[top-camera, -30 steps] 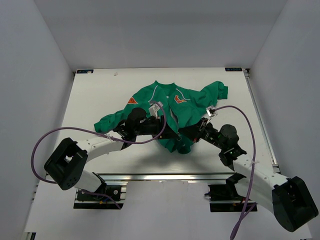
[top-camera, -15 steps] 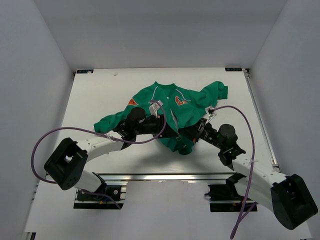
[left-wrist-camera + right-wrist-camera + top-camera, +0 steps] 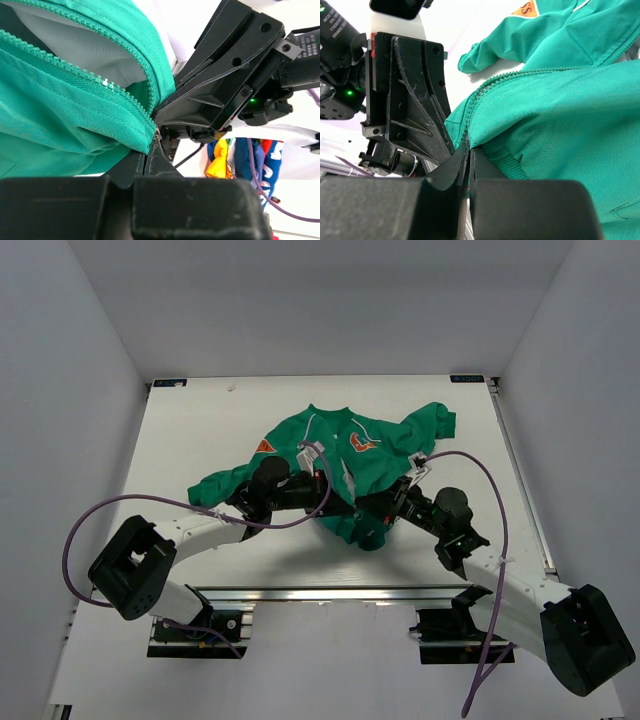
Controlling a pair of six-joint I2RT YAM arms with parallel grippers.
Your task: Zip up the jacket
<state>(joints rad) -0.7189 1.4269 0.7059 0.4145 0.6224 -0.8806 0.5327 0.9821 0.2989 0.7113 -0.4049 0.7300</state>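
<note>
— Where is the jacket (image 3: 350, 455) lying?
— In the middle of your table (image 3: 190, 420), collar away from the arms, sleeves spread to either side, front hem bunched between your two wrists.
— And your left gripper (image 3: 150, 150)?
— Its jaws are pressed together on the hem corner at the foot of the zip (image 3: 95, 80). Above it the teeth lie parted, with the pale lining (image 3: 85, 50) showing.
— Your right gripper (image 3: 468, 150)?
— It is clamped on the hem edge of the facing panel, just beside the left one's fingers
</note>
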